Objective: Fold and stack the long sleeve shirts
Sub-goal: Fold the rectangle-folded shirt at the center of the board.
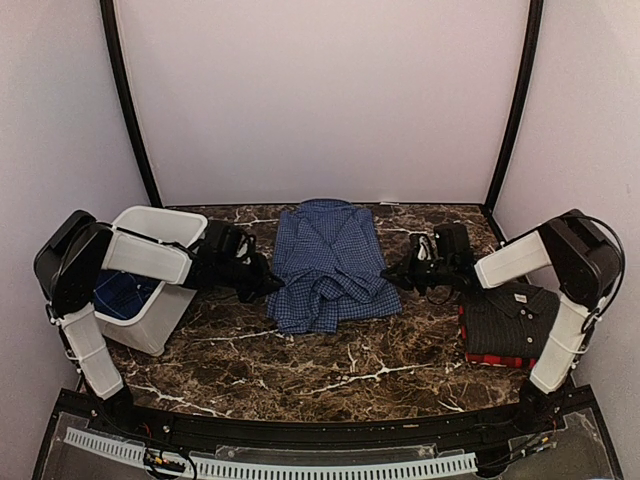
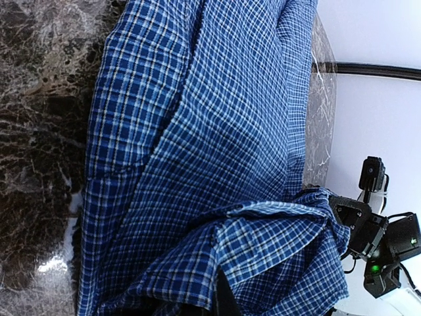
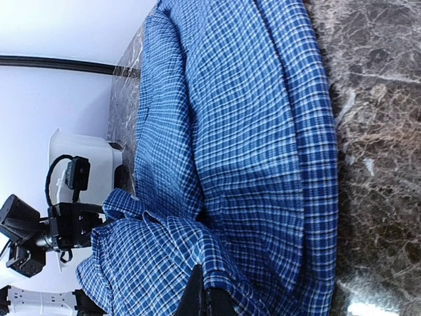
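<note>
Blue-and-white check shirt (image 1: 325,265) lies in the middle of the table (image 1: 300,370), half folded. My left pincer (image 1: 265,285) and right pincer (image 1: 393,277) are each clamped tight on a side edge. Next I'd fold it across, then stack it on the black shirt (image 1: 510,312).

Shirt mid-bench, bin left, stack right
The spread shirt (image 1: 330,265) lies at the middle of the bench (image 1: 300,370), with the left claw (image 1: 268,288) at its left edge and the right claw (image 1: 392,275) at its right edge. The bin (image 1: 150,225) stands far left (cloth inside), and at far right the upper folded shirt (image 1: 510,315) lies on the lower folded shirt (image 1: 495,358).
</note>
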Action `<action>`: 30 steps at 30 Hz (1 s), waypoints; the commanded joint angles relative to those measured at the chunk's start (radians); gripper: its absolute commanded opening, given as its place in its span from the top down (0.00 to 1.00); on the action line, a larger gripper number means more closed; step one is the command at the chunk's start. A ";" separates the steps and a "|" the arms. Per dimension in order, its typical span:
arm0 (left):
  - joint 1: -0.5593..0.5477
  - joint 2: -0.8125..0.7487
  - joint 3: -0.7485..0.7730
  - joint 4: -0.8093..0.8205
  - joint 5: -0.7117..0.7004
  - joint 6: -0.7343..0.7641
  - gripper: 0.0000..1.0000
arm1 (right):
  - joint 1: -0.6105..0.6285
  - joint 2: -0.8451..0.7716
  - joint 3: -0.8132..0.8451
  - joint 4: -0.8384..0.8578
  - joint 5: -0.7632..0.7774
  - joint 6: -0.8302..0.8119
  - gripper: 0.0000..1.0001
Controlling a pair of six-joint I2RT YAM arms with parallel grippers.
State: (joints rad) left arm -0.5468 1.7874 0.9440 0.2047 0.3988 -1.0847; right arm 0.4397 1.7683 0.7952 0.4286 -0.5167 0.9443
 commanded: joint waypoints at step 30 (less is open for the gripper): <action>0.003 -0.158 0.127 -0.280 -0.208 0.275 0.41 | -0.078 -0.077 0.200 -0.276 0.061 -0.256 0.36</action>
State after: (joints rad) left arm -0.5468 1.7069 1.0626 0.0128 0.1997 -0.8806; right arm 0.3588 1.7695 0.9718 0.2298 -0.5125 0.7849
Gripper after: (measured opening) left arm 0.596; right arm 0.642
